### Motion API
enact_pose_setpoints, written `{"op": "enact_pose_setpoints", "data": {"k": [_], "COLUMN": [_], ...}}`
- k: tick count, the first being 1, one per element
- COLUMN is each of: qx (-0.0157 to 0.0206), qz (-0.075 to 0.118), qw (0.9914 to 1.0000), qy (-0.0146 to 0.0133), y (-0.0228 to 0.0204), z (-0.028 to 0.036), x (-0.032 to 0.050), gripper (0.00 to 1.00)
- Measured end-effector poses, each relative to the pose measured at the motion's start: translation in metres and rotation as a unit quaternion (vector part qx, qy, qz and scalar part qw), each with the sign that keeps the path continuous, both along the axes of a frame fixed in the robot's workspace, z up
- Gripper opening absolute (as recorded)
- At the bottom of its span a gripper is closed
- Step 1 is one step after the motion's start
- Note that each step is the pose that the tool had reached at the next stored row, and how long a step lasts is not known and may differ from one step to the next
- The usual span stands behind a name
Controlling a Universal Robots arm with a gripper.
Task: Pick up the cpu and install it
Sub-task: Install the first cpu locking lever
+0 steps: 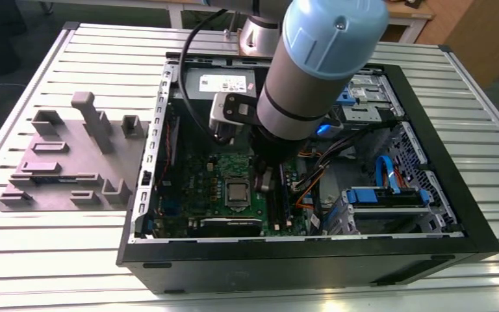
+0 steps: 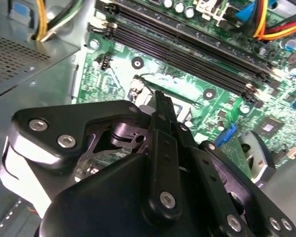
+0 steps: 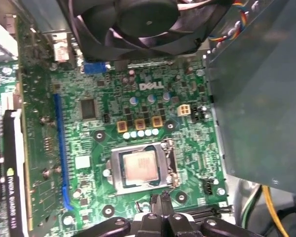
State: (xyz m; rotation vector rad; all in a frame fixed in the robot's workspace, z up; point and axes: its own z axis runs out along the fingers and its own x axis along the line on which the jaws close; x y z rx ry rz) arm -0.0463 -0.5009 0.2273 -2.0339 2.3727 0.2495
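The cpu [image 3: 140, 167], a small square chip with a pale silver top, lies flat inside the metal-framed socket [image 3: 114, 170] on the green motherboard [image 3: 182, 133]. In the exterior view the cpu [image 1: 236, 192] shows near the middle of the motherboard [image 1: 206, 172] inside the open computer case [image 1: 457, 214]. My gripper [image 1: 265, 182] hangs just above the board on the exterior view's right of the chip. Its black fingers [image 3: 160, 201] are shut together with nothing between them, a short way from the socket's edge. The gripper [image 2: 160, 101] hovers over the board near the memory slots [image 2: 187, 49].
A black fan [image 3: 143, 22] sits beyond the socket, and a grey metal box [image 3: 261, 89] walls one side. A graphics card [image 3: 10, 168] stands along the other side. Orange and blue cables [image 1: 379, 172] and a drive bay [image 1: 384, 198] fill the case's right part. A grey fixture plate [image 1: 67, 162] lies outside.
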Motion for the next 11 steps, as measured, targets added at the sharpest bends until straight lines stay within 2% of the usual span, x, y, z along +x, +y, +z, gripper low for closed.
{"op": "enact_pose_setpoints", "data": {"k": [2,3,8,11], "qx": [-0.0062,-0.0074,-0.0076,-0.0076], "qz": [0.006,0.011,0.041,0.046], "qw": [0.99996,0.99992,0.99913,0.99889], "qy": [-0.0001,-0.0001,-0.0031,-0.0038], "y": [0.0000,0.0000,-0.0001,-0.0010], "z": [-0.0009,-0.0014,-0.0029,-0.0033], "x": [0.0000,0.0000,0.0000,-0.0001], "gripper": [0.10,0.10,0.10,0.10]}}
